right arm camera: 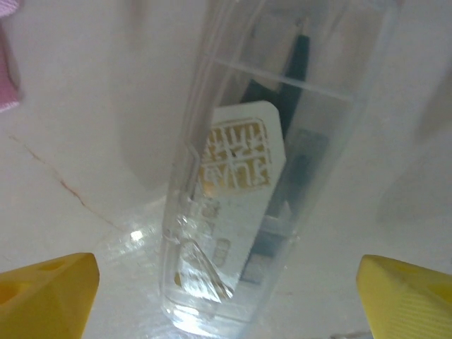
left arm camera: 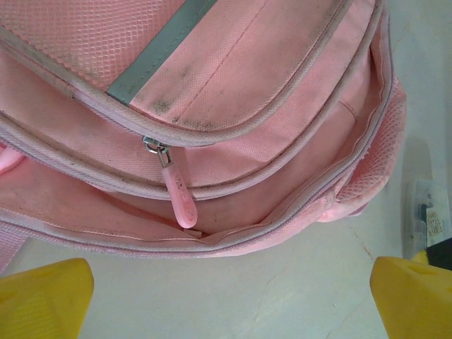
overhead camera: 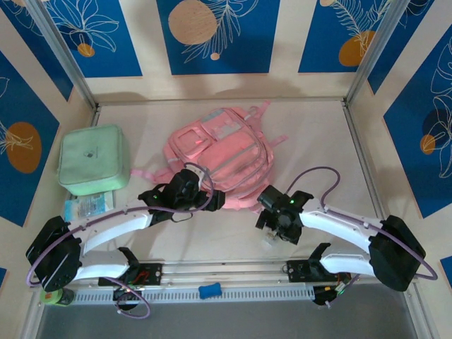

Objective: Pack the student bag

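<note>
The student bag (overhead camera: 219, 150), a pink backpack, lies flat in the middle of the table. In the left wrist view the student bag (left arm camera: 233, 92) has its zip gaping along the near edge, and a pink zip pull (left arm camera: 180, 199) hangs over the gap. My left gripper (overhead camera: 189, 192) (left arm camera: 229, 300) hovers at that edge, open, with bare table between its yellow fingertips (left arm camera: 46, 296). My right gripper (overhead camera: 277, 227) (right arm camera: 226, 300) is open over a clear plastic case (right arm camera: 261, 198) (overhead camera: 271, 241) holding a dark pen and a printed card. Its fingertips (right arm camera: 49, 289) stand clear of the case on both sides.
A mint-green square soft case (overhead camera: 93, 159) sits at the left, with a blue-and-white packet (overhead camera: 87, 205) just in front of it. A small blue object (overhead camera: 210, 289) lies on the rail between the arm bases. The clear case (left arm camera: 425, 220) appears at the right edge of the left wrist view.
</note>
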Motion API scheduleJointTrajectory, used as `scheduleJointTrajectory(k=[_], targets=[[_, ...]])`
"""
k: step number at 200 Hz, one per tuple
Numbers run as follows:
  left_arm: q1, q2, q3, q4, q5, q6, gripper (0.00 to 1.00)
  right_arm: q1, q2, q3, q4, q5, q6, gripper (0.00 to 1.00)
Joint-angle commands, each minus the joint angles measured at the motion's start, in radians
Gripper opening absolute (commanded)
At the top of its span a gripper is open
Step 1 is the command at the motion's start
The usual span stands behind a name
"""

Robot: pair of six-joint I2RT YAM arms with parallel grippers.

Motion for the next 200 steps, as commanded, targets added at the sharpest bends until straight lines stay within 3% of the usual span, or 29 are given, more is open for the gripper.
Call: scheduleJointTrajectory(k=[1, 29, 67, 107, 157, 200], targets=[[-0.001, -0.013, -0.006, -0.013, -0.023, -0.019, 0.99, 0.007, 0.03, 0.005, 0.035, 0.03, 0.036, 0.9], [-0.001, -0.015, -0.005, -0.027, -0.023, -0.02, 1.0, 0.009, 0.072, 0.018, 0.061, 0.014, -0.008, 0.78], [0.0, -0.012, 0.0, -0.035, -0.027, -0.023, 0.99, -0.008, 0.13, 0.024, 0.073, -0.006, -0.051, 0.71], [0.0, -0.008, 0.009, -0.042, -0.017, -0.023, 0.99, 0.001, 0.181, 0.082, 0.114, -0.032, -0.219, 0.59], [0.0, -0.001, 0.022, -0.048, -0.017, -0.026, 0.99, 0.026, 0.197, 0.109, 0.022, -0.006, -0.239, 0.62], [0.0, 0.011, 0.034, -0.051, -0.014, -0.026, 0.99, 0.076, 0.215, 0.096, 0.005, -0.026, -0.134, 0.67]])
